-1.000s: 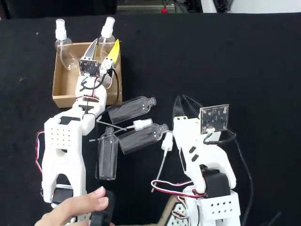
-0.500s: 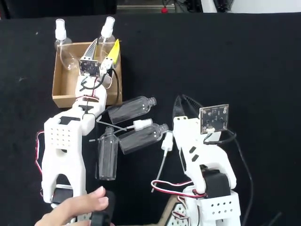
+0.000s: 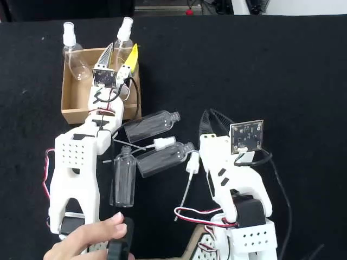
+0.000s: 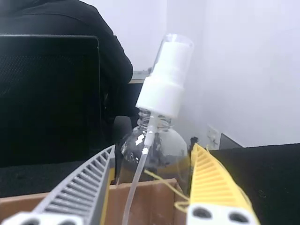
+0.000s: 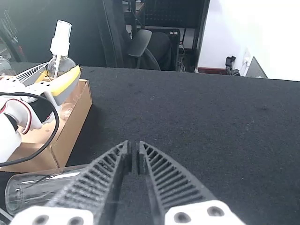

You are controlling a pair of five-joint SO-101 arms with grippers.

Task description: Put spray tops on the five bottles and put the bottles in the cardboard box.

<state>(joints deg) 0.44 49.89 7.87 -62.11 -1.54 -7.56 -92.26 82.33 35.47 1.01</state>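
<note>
High view, upper left: cardboard box (image 3: 73,100) with one capped bottle (image 3: 71,50) at its far corner, left gripper (image 3: 123,47) spread either side of a second capped bottle (image 4: 157,140), apparently mid-placement. Centre: three uncapped bottles (image 3: 123,179) (image 3: 149,124) (image 3: 162,157) lying by two loose spray tops (image 3: 162,143) (image 3: 192,161); further right, right gripper (image 5: 132,149) pressed together, empty. Next, likely: backing off cleanly, then capping another.

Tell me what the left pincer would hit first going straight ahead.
Probably the spray-topped bottle in the cardboard box, framed between the left pincer's spread fingers; exact depth is unclear.
</note>
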